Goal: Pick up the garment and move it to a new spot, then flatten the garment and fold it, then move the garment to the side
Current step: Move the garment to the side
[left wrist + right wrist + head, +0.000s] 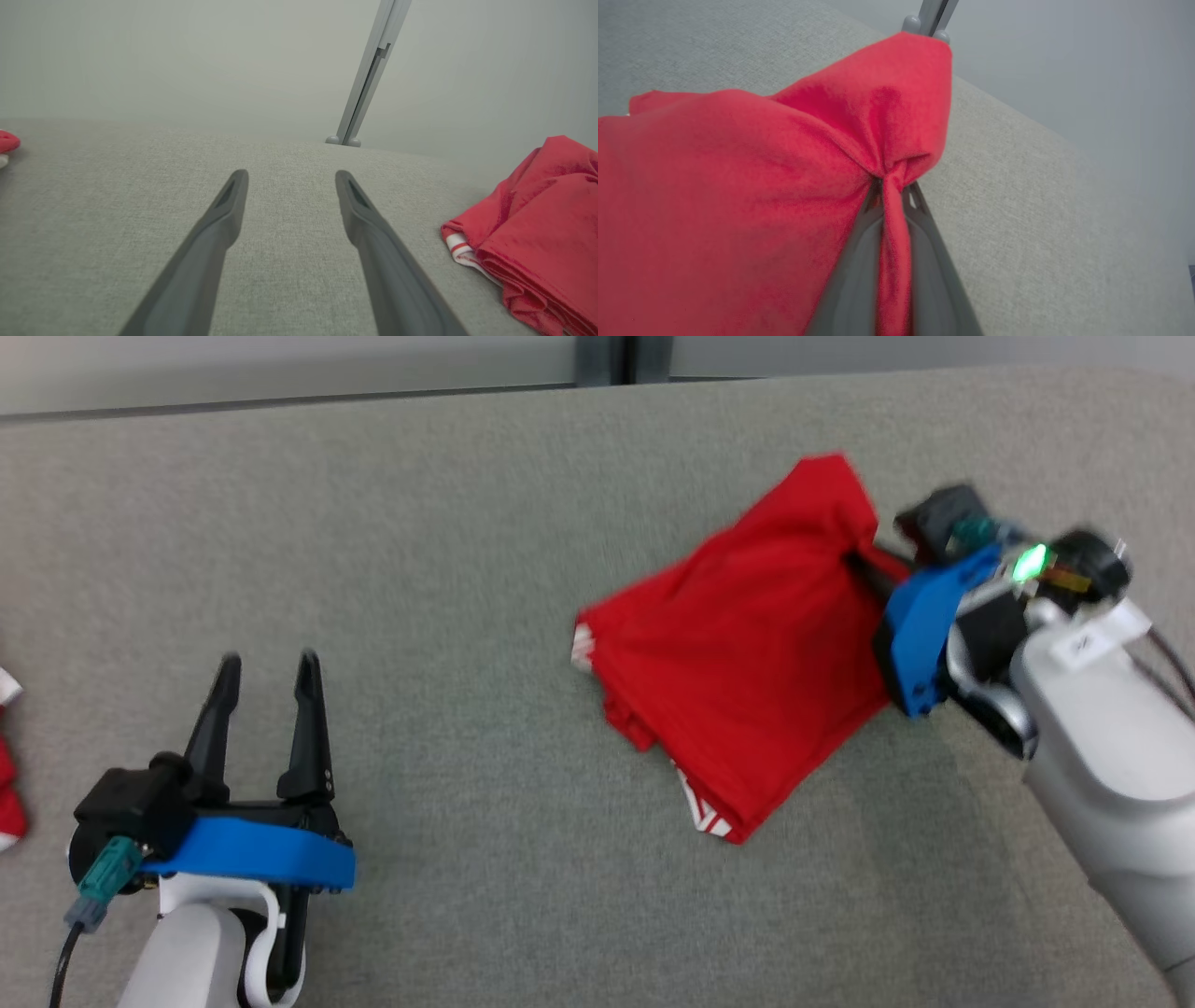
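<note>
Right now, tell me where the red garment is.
Head view: the red garment lies right of centre on the grey surface, its far right corner pinched in the right hand, well apart from the left hand.

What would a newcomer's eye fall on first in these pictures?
The bright red garment, loosely folded at centre-right of the grey fabric surface, stands out at once. The right gripper has its jaws shut on a bunched corner at the garment's right side. The left gripper sits at the lower left, jaws open with nothing between them.
</note>
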Robot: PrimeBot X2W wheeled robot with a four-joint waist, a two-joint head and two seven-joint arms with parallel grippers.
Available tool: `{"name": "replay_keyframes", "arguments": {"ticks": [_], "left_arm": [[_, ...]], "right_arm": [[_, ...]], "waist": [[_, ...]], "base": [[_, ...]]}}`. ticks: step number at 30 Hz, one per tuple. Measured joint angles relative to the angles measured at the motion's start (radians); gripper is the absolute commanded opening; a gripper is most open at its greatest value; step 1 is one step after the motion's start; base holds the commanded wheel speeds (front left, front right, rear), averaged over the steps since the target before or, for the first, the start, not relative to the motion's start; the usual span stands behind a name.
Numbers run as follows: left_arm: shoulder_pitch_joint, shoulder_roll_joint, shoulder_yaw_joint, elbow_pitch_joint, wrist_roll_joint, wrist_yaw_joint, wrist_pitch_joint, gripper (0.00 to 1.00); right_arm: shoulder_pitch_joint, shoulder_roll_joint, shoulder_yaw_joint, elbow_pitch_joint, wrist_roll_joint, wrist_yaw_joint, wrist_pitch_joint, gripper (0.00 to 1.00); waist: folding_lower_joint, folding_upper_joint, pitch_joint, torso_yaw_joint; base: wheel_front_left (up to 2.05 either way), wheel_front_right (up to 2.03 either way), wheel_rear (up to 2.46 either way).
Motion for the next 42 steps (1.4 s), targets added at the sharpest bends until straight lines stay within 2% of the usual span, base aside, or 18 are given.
{"name": "replay_keyframes", "arguments": {"ticks": [6,13,14,17,23,29,30,31,37,42], "left_arm": [[-0.083,0.005,-0.016,-0.068,0.016,0.003,0.005,1.0],[-0.151,0.039,-0.016,-0.147,0.029,0.009,0.039,1.0],[-0.157,0.05,-0.015,-0.172,0.035,0.012,0.05,1.0],[-0.167,0.063,-0.009,-0.201,0.035,0.017,0.067,1.0],[-0.186,0.067,-0.018,-0.232,0.035,0.017,0.081,1.0],[-0.193,0.079,-0.014,-0.246,0.035,0.023,0.084,1.0],[-0.193,0.08,-0.014,-0.246,0.034,0.025,0.084,1.0],[-0.193,0.079,-0.015,-0.245,0.034,0.025,0.084,1.0],[-0.192,0.067,-0.023,-0.208,0.024,0.025,0.063,1.0],[-0.165,0.049,-0.019,-0.136,0.005,0.025,0.022,1.0]], "right_arm": [[-0.175,-0.12,0.008,0.005,0.017,0.0,-0.024,0.0],[-0.254,-0.221,-0.127,0.086,-0.025,0.0,-0.11,0.0],[-0.263,-0.239,-0.185,0.112,-0.04,0.0,-0.136,0.0],[-0.274,-0.273,-0.251,0.134,-0.094,0.0,-0.167,0.0],[-0.272,-0.302,-0.376,0.135,-0.187,0.0,-0.236,0.0],[-0.259,-0.308,-0.483,0.111,-0.278,0.0,-0.252,0.0],[-0.251,-0.307,-0.495,0.105,-0.29,0.0,-0.252,0.12],[-0.245,-0.304,-0.504,0.102,-0.304,0.0,-0.253,1.0],[-0.206,-0.259,-0.54,0.068,-0.355,0.0,-0.296,1.0],[-0.15,-0.152,-0.582,0.056,-0.273,0.0,-0.361,1.0]], "waist": [[0.0,0.0001,0.114,-0.046],[0.0001,0.0002,0.228,-0.088],[-0.0001,0.0002,0.256,-0.095],[-0.0001,0.0002,0.295,-0.102],[-0.0004,0.0001,0.334,-0.088],[-0.0004,0.0,0.345,-0.076],[-0.0004,0.0,0.346,-0.075],[-0.0003,0.0,0.346,-0.073],[-0.0003,0.0,0.313,-0.057],[-0.0003,-0.0001,0.234,-0.031]], "base": [[0.0,0.0,0.0],[0.0,0.0,0.0],[0.0,0.0,0.0],[0.0,0.0,0.0],[0.0,0.0,0.0],[0.0,0.0,0.0],[0.0,0.0,0.0],[0.0,0.0,0.0],[0.0,0.0,0.0],[0.0,0.0,0.0]]}}
